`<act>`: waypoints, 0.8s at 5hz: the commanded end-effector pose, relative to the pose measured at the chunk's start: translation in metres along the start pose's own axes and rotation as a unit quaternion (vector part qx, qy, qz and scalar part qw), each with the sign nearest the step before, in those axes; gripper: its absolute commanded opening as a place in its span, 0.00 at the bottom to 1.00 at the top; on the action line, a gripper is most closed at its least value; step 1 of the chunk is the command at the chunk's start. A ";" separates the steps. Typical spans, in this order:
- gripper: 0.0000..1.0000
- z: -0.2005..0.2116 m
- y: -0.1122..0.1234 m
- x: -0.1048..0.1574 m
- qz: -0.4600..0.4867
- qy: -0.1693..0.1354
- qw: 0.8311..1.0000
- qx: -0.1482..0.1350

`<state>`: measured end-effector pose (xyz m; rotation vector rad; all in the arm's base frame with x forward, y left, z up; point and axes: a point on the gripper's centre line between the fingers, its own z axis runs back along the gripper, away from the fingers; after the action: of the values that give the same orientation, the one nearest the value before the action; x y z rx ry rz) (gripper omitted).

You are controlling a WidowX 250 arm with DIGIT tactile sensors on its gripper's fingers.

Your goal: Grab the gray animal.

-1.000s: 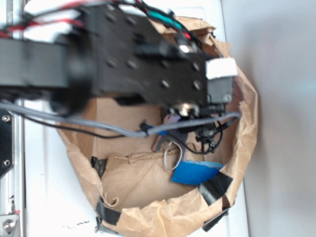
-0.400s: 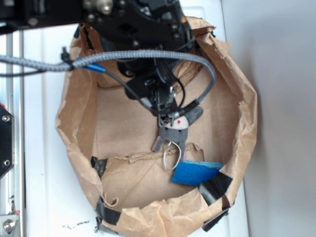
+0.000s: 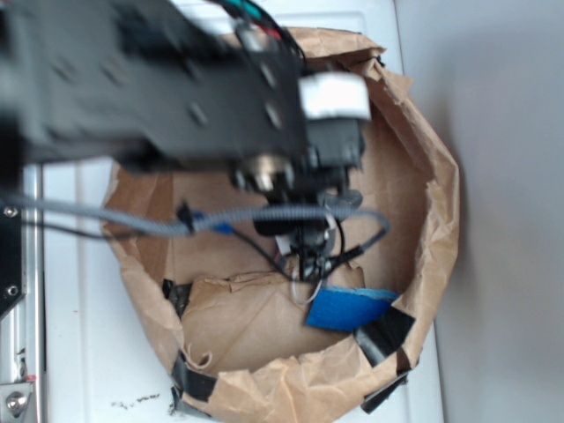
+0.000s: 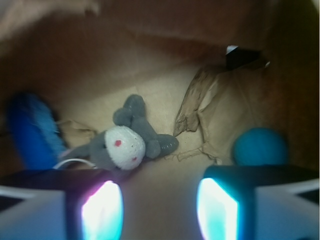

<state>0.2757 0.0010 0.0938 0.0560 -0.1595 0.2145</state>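
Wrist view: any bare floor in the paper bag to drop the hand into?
Bare brown floor lies straight ahead between the open hand's two fingers, below the small gray felt animal. Another open strip runs above the animal to the back wall. The left is crowded by the blue sponge block; the right by crumpled paper and the teal ball.

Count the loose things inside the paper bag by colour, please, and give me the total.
Gray: 1, the gray animal with a cream face.
Blue: 1, the blue sponge block by the bag's wall.
Teal: 1, the teal ball, seen only in the wrist view.
Total: 3 things in the paper bag.
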 end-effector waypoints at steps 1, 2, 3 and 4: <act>1.00 -0.022 -0.004 0.009 -0.020 -0.016 0.999 0.025; 1.00 -0.037 -0.005 0.002 -0.030 -0.013 0.998 0.046; 1.00 -0.049 -0.009 0.005 -0.029 -0.013 0.998 0.063; 1.00 -0.056 -0.012 0.002 -0.032 -0.010 0.997 0.074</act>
<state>0.2802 -0.0047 0.0317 0.2135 -0.1187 0.1659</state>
